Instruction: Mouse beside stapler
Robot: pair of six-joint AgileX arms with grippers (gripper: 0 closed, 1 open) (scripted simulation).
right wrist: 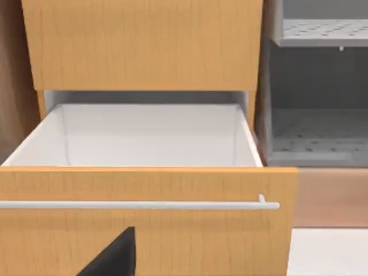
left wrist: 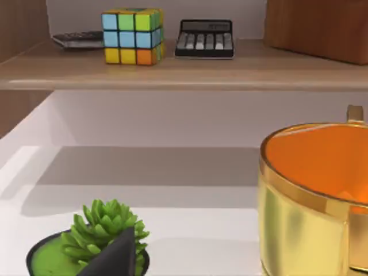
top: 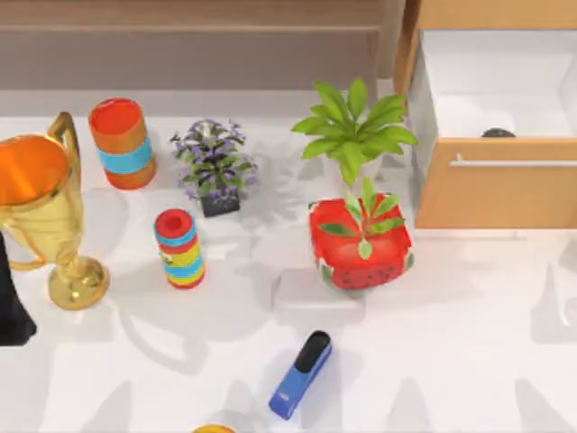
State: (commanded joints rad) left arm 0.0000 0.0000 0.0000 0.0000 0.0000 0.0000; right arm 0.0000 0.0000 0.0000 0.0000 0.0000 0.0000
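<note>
1. Mouse (top: pixel 498 133): dark rounded back, seen in the open drawer (top: pixel 491 185) just behind its front panel.
2. Stapler (top: pixel 300 374): blue with a black top, laid slantwise on the table (top: pixel 469 343), well apart from the drawer and from both claws.
3. Right claw (right wrist: pixel 112 256): held before the drawer front, below its handle (right wrist: pixel 138 204); whether spread or pressed together cannot be told.
4. Left claw (left wrist: pixel 115 256): at the table's left, with the gold trophy (left wrist: pixel 310 195) close beside it and a small green plant (left wrist: pixel 100 230) just ahead; state likewise cannot be told.
</note>
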